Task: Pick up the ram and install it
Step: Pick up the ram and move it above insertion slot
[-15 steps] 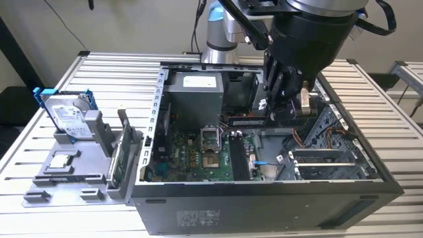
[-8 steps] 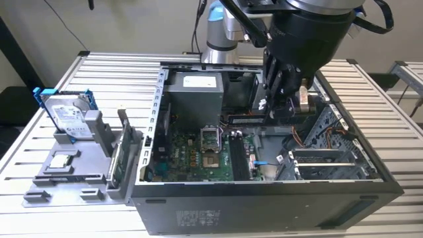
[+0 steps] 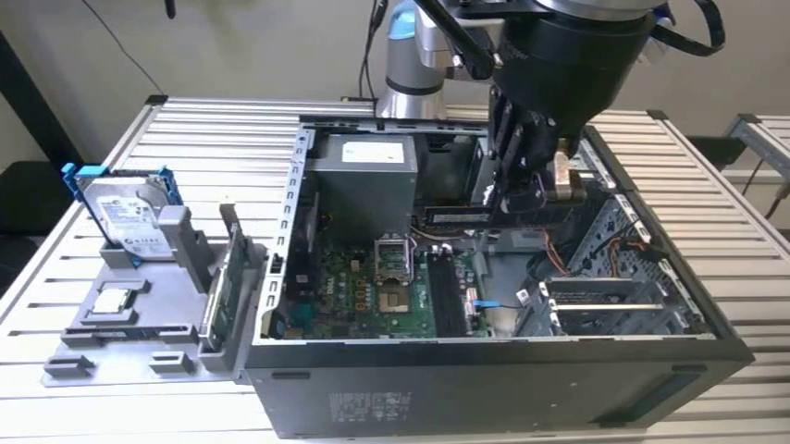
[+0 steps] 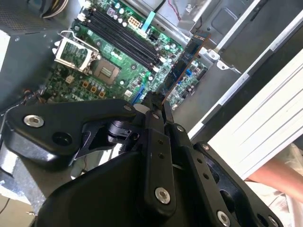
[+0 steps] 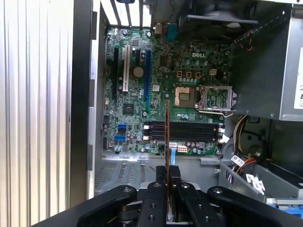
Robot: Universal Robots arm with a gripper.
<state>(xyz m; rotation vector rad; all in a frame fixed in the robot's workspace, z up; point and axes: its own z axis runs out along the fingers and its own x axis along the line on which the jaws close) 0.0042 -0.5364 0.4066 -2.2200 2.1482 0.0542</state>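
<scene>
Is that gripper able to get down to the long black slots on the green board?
Probably yes: the gripper, shut on the ram, hangs over the open case, and the slots lie uncovered below it.

Room above memory slots is open. Power supply walls off one end of slots, drive cage flanks slots on exterior view's right. Gripper clamping ram hangs above slots.
</scene>
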